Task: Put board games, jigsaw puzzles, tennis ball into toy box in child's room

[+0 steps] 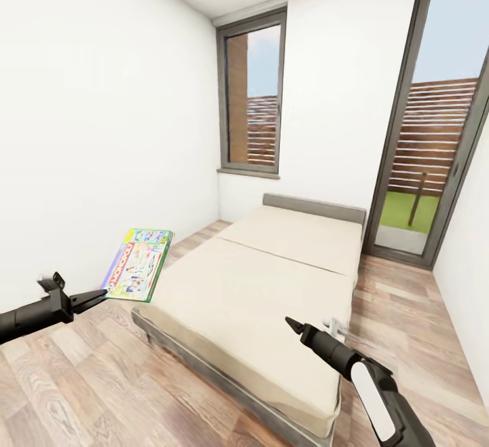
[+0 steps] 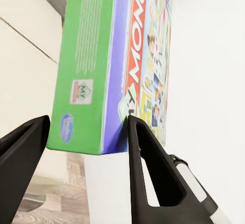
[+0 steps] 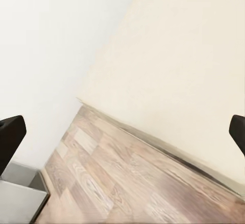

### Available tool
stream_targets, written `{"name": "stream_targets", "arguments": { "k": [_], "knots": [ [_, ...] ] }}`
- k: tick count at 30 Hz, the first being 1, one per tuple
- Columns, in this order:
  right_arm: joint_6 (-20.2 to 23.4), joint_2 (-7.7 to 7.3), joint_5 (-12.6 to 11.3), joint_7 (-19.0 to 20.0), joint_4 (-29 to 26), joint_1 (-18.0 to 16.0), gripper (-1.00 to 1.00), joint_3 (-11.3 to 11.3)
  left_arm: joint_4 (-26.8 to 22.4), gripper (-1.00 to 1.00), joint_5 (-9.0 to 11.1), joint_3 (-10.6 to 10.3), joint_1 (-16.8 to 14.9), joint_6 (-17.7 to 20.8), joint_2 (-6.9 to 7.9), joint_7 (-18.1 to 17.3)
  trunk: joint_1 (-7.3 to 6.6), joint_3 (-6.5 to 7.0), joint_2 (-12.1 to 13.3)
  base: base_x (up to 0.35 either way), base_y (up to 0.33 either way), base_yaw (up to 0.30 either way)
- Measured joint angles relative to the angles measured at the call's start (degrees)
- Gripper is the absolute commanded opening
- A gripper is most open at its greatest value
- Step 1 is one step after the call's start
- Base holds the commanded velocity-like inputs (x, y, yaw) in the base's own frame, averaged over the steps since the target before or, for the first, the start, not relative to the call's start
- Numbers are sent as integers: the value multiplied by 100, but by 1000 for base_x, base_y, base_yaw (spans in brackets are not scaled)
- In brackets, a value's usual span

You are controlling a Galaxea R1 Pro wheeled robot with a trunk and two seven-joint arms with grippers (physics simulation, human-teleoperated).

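A green-edged board game [image 1: 138,265] with busy print hangs tilted in the air beside the bed's near left corner. My left gripper [image 1: 95,295] is shut on its lower corner. In the left wrist view the box [image 2: 102,66] stands between the two black fingers [image 2: 145,157]. The bed [image 1: 272,277] has a beige mattress, a grey frame and a low grey headboard. My right gripper [image 1: 295,328] hovers open over the bed's near right part, its fingers [image 3: 10,137] spread wide above the mattress edge [image 3: 194,55]. The table, toy box, jigsaw puzzles and tennis ball are out of view.
White wall [image 1: 88,128] runs close along the left, with a strip of plank floor [image 1: 81,365] between it and the bed. A dark-framed window [image 1: 252,94] sits behind the headboard. A tall glass door [image 1: 435,128] stands at the right, with floor beside the bed there.
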Motion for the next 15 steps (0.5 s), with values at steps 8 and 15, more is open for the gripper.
{"name": "stream_targets", "arguments": {
  "k": [8,15],
  "knots": [
    [7,40,4,7,-108,0,100,52,0,-100,0,-12,0,0,-1,11,-176,159,321,0,0,282],
    [19,37,8,2,-152,0,100,245,0,-100,0,-14,0,-13,-3,11,-330,299,602,0,0,282]
  ]
}}
